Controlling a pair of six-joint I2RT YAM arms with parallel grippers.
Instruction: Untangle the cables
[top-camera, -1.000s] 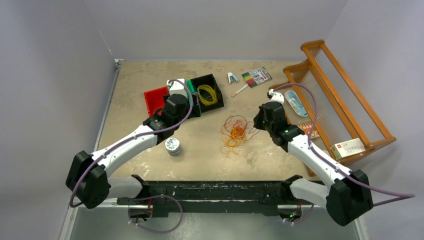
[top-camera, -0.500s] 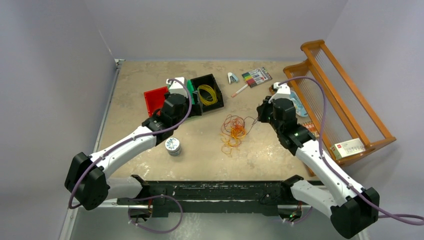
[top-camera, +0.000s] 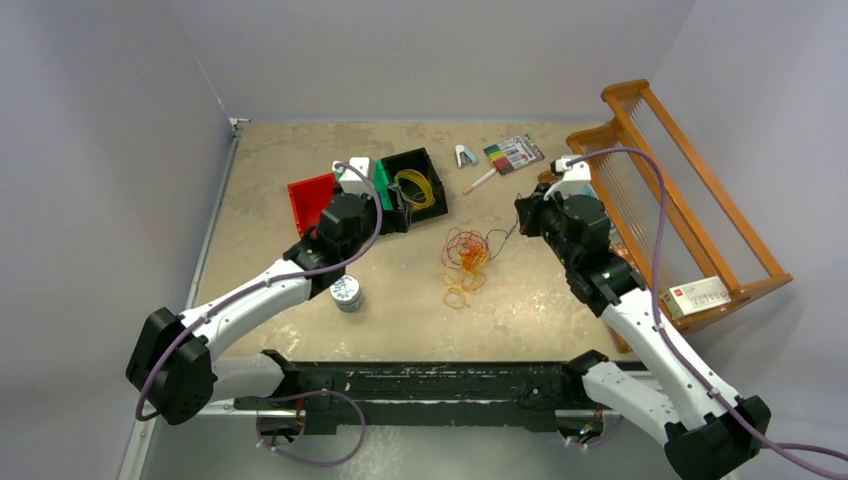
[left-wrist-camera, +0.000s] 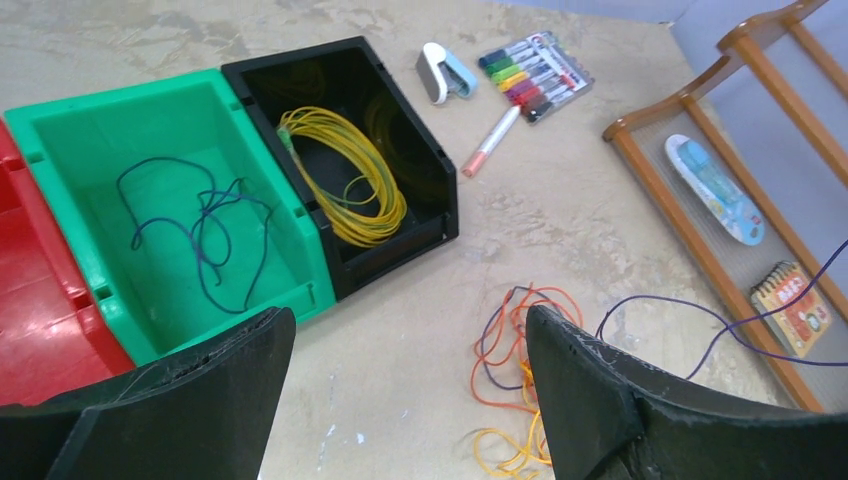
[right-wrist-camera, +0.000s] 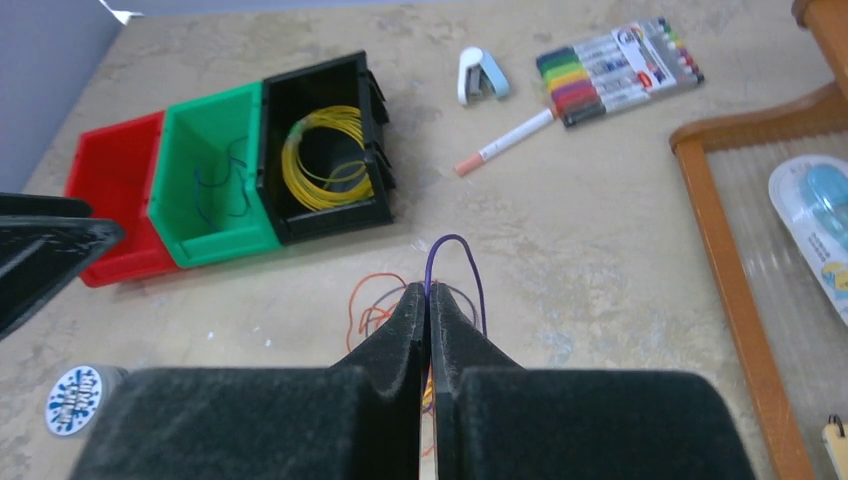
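Note:
The tangle of orange-red, yellow and dark cables (top-camera: 466, 262) lies on the table between the arms; it also shows in the left wrist view (left-wrist-camera: 520, 370). My right gripper (top-camera: 521, 220) is raised just right of the tangle and shut on a dark purple wire (right-wrist-camera: 455, 245), which loops out past the closed fingertips (right-wrist-camera: 410, 300). That wire (left-wrist-camera: 700, 310) runs from the tangle toward the right. My left gripper (left-wrist-camera: 410, 320) is open and empty, hovering left of the tangle near the bins.
Red bin (top-camera: 310, 197), green bin (left-wrist-camera: 60, 130) holding a dark blue wire (left-wrist-camera: 200, 225), and black bin (top-camera: 432, 170) holding a yellow coil (left-wrist-camera: 345, 175). Marker pack (top-camera: 514, 153), loose marker (top-camera: 480, 181), small white-blue item (top-camera: 466, 155), round tin (top-camera: 346, 292). Wooden rack (top-camera: 690, 190) at right.
My right gripper has moved straight up, drawing the purple wire out with it. The tangle shifted slightly. The left arm barely moved.

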